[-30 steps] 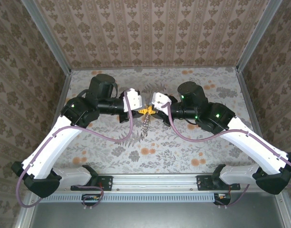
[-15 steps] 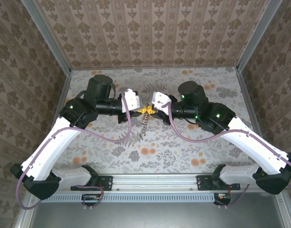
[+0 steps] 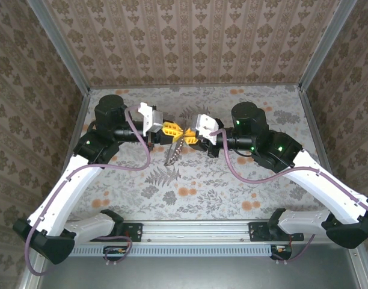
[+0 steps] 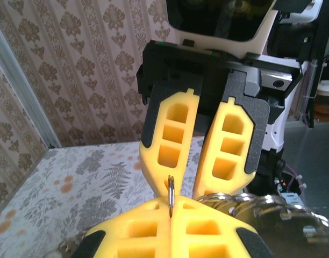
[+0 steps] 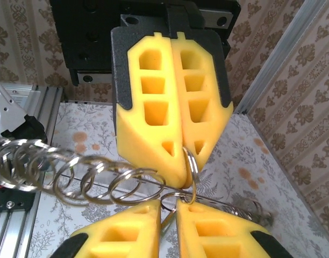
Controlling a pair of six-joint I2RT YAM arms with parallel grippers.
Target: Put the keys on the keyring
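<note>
Keyring (image 3: 174,152) hanging in the air over the middle of the worktop (image 3: 208,201), a bit nearer the far edge, held up between two pincers set tip to tip. Left pincer (image 4: 170,207) clenched tight on one thin ring at the top. Right pincer (image 5: 167,212) partly open around the next ring, a small gap between its fingers (image 5: 223,234). Rest of the chain dangling down, slanting toward the left edge.

The keyring (image 3: 173,153) is a thin chain of silvery-grey wire rings, linked one into the other. One end ring stands on edge, pinched at the tip of the left claw (image 3: 177,132). The rest hangs below this claw as a loose, slightly slanted string.
</note>
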